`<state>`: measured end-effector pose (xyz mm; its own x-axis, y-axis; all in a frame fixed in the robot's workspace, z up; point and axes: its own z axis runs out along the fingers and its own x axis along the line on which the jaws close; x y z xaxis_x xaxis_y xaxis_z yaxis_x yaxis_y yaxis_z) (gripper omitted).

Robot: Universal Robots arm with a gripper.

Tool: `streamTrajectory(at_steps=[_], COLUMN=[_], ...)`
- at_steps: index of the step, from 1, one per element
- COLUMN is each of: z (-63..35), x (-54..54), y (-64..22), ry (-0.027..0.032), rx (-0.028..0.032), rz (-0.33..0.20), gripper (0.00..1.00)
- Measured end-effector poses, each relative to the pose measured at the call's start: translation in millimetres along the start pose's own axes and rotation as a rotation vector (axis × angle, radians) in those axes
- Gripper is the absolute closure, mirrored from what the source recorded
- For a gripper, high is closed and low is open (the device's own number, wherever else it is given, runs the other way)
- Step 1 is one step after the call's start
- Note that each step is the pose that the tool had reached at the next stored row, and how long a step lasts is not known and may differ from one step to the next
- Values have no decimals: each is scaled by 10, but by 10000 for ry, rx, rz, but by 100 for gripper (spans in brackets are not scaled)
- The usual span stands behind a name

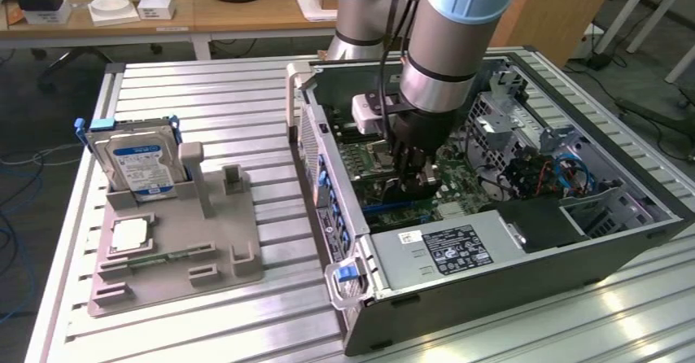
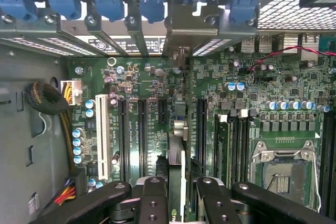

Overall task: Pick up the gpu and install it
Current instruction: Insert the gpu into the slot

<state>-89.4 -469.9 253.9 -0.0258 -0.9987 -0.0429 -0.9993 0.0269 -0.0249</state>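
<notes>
The arm is reaching down into the open computer case (image 1: 522, 241), which is sitting on the slatted metal desk (image 1: 217, 102). The tool (image 1: 411, 182) is partly closed on the gpu (image 2: 178, 145), pinching the thin card edge-on between its fingers (image 2: 153, 200). From the wrist view the card is standing upright over the motherboard (image 2: 294, 93), running toward the rear bracket slots (image 2: 178, 30) and lined up with one of the long black expansion slots.

The card is looking light and stiff but fragile: a circuit board with a dark cooler on it that I would judge best held by its top edge, squarely, so it is not twisting. Over on the grey parts tray (image 1: 174, 253), the hard drive (image 1: 136, 164) is standing in its holder.
</notes>
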Motion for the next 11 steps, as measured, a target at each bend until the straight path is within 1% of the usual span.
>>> streamTrajectory(at_steps=[5,11], z=[14,54], x=[-7,-6], y=[0,2], ry=[4,5], rx=[1,1], rz=[-2,1], gripper=[74,74])
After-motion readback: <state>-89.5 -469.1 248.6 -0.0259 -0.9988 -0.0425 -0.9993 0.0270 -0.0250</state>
